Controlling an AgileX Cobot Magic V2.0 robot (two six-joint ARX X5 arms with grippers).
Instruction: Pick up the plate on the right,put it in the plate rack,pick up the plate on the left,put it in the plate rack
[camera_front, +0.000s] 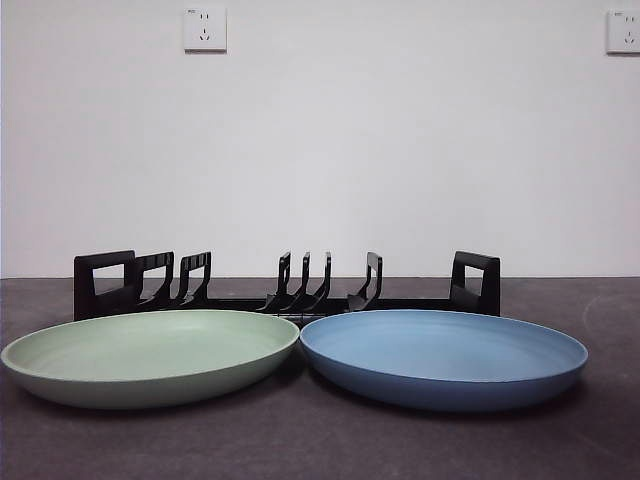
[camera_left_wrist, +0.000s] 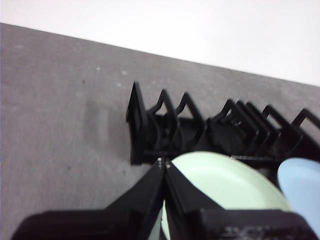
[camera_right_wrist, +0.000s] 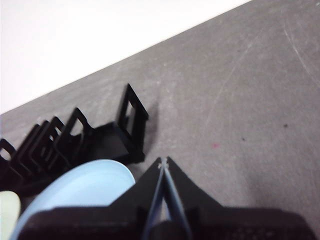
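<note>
Front view shows the blue plate on the right, flat on the tabletop, touching the green plate, with the plate rack just behind. Both the right tool and left tool wait pinched closed (empty). The right tool should open, take the blue plate's outer rim and tilt it upright into a slot.

Bare lab bench, socketed wall

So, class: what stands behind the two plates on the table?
Behind the green plate and blue plate stands the black plate rack, its dividers and loop ends upright and its slots empty. The plates' rims hide part of the rack's base, but its contact with the table can be seen.
</note>
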